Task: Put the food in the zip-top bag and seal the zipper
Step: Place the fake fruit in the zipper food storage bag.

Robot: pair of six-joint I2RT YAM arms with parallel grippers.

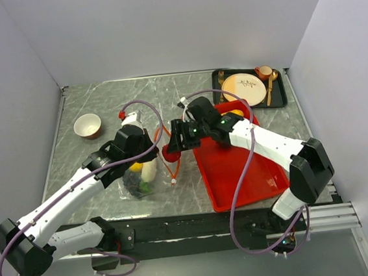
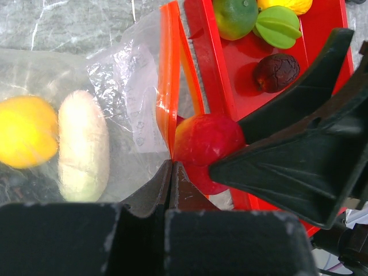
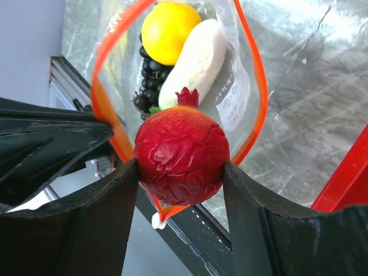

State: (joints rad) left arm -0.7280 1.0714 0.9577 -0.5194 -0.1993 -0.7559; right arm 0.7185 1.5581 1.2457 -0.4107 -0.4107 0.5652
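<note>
Upper left of the overhead view: a small cream bowl [image 1: 87, 126] on the grey marbled table [image 1: 89, 98], well apart from everything else. From lower left toward centre: left arm [image 1: 65, 195], reaching up to the clear bag [image 1: 128, 186], which is held up by its mouth left of centre.

Low in the left wrist view: left gripper [image 2: 171, 169], fingers pressed fully together, pinching the orange-red zipper [image 2: 168, 86] at the bag's mouth. Inside the bag, on the left of that view: a yellow fruit [image 2: 23, 132] touching a white vegetable [image 2: 83, 146]. In the right wrist view, dark grapes [image 3: 148, 86] just beside those two. Mouth of the bag pulled apart into a loop, white slider [image 3: 156, 221] at its lower end.

Centre: right gripper [image 3: 180, 168], fingers spread to a fruit's width and clamped on a red pomegranate [image 3: 181, 144] from both sides. Pomegranate right at the bag's mouth, framed by the zipper loop in the right wrist view; whether touching the strip, cannot tell.

Right of centre: red tray [image 1: 239, 172], just beside the bag. On it, a green lime [image 2: 234, 16], a ribbed light-green fruit [image 2: 279, 26], a dark brown fruit [image 2: 276, 72] and a yellow piece [image 2: 284, 4] cut off by the top edge of the left wrist view.

Upper right of the overhead view: black tray [image 1: 282, 99] with a cream plate [image 1: 243, 88], gold cutlery [image 1: 271, 87] and a small cup [image 1: 264, 71].
</note>
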